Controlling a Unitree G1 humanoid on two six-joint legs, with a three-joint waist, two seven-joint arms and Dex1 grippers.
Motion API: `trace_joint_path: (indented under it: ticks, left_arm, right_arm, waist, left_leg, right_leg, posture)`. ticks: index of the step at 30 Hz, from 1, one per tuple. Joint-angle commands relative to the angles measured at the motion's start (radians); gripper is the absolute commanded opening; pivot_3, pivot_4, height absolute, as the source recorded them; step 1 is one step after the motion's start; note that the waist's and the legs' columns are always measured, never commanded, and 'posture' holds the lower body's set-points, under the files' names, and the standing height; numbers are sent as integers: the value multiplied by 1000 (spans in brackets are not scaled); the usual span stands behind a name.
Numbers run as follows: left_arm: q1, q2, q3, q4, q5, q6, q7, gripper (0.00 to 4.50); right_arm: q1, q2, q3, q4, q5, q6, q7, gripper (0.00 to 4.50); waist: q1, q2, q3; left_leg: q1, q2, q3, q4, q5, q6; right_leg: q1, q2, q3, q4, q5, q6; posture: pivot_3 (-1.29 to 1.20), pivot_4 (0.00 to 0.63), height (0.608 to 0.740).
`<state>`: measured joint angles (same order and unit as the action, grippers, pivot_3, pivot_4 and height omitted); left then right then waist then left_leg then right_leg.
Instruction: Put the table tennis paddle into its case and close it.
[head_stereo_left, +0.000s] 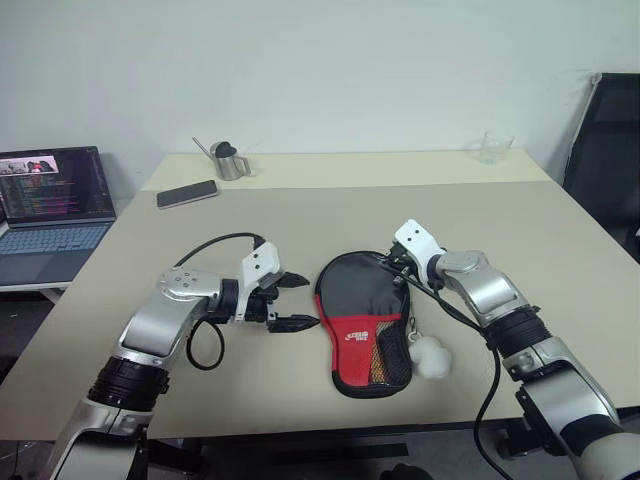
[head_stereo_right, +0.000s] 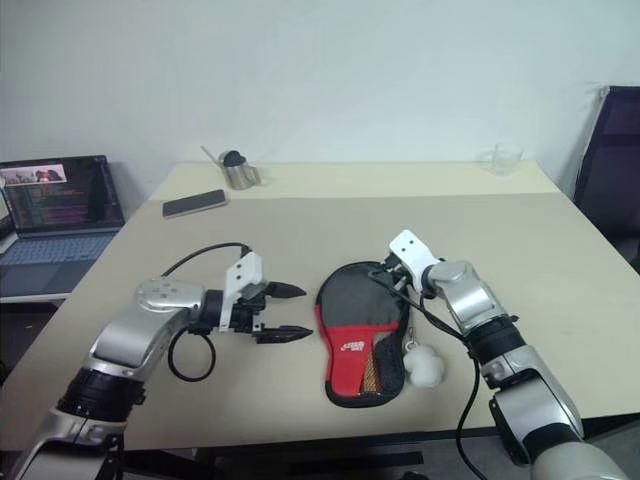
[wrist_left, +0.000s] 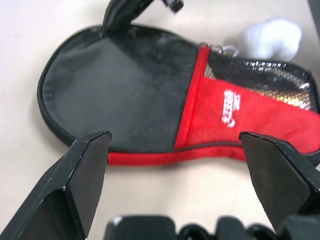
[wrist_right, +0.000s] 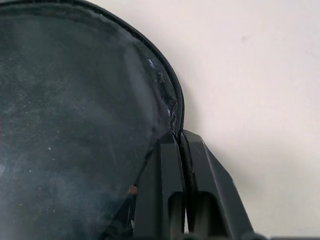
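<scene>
The case lies flat on the table between my two arms, round end away from me and red panel toward me, its white ball pull resting just beside the narrow end. I see no paddle lying loose, and the pouch looks filled out, so I judge the paddle is already inside, though I can't see it directly. My right gripper is clenched on the zipper rim at the round end, the fingers pinched together over the edge. My left gripper sits released, fingers spread wide, just beside the case's near edge and not touching it. How much of the zip is drawn I cannot tell; I'd say closing is the step in hand and the insertion is behind me.
</scene>
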<state>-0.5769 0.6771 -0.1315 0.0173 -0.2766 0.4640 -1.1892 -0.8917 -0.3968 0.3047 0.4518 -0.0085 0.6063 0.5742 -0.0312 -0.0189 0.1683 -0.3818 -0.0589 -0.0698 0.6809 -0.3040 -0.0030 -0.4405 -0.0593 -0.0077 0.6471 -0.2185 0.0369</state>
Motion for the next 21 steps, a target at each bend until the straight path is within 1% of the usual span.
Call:
trace_joint_path:
  ticks: [1,3,5,7,8,9,11,15,17,21]
  left_arm:
    - [-64,-35,7,0,-24,-23,4,4500]
    - [-115,-89,-2,54,-6,-57,33,4500]
    - [-144,-120,-3,93,11,-85,53,4500]
    - [-231,-205,-13,212,30,-122,94,4500]
    - [-262,-234,-19,258,40,-142,104,4500]
    - [-293,-268,-28,316,54,-168,114,4500]
    - [-331,-311,-45,407,84,-215,124,4500]
    - [-392,-389,-80,616,159,-267,177,4500]
    - [-401,-426,-81,699,175,-302,197,4500]
    - [-394,-463,-104,801,233,-419,213,4500]
  right_arm:
    - [-22,0,-44,-25,7,14,16,974]
    - [-18,0,-53,-49,9,28,23,1666]
    - [-15,-3,-57,-65,7,37,31,2330]
    - [8,-32,-94,-157,32,95,48,3071]
    - [16,-43,-109,-194,40,120,53,3447]
    - [28,-58,-137,-245,58,162,55,3713]
    - [50,-92,-175,-330,73,230,52,4487]
    - [129,-188,-304,-542,149,407,69,4487]
    - [196,-252,-356,-641,181,475,86,4487]
    - [370,-376,-452,-839,300,602,175,4487]
  waist:
    - [0,0,0]
    - [2,0,0]
    - [4,0,0]
    - [5,0,0]
    - [7,0,0]
    - [7,0,0]
    - [8,0,0]
    - [10,0,0]
    - [10,0,0]
    - [13,0,0]
  left_leg:
    - [0,0,0,0,0,0]
    - [0,0,0,0,0,0]
    - [0,0,0,0,0,0]
    - [0,0,0,0,0,0]
    - [-1,0,0,1,0,0]
    - [-2,0,-1,1,0,0]
    - [-2,-1,-1,1,0,0]
    - [-2,-1,0,1,0,0]
    - [-2,-1,0,0,0,0]
    - [-2,0,0,0,0,1]
  right_leg:
    - [0,0,0,0,0,0]
    - [0,0,0,0,0,0]
    - [0,0,-1,0,0,0]
    - [0,0,0,0,0,0]
    - [0,0,-1,0,0,0]
    - [0,0,-2,0,0,0]
    - [0,0,-2,0,0,0]
    - [0,-1,-2,-1,0,0]
    - [0,-1,-2,-1,0,0]
    - [0,0,-2,-1,0,0]
  posture:
    - [0,150,740]
    - [0,150,740]
    - [0,150,740]
    - [0,150,740]
    - [0,150,740]
    - [0,150,740]
    - [0,150,740]
    - [0,150,740]
    - [0,150,740]
    - [0,150,740]
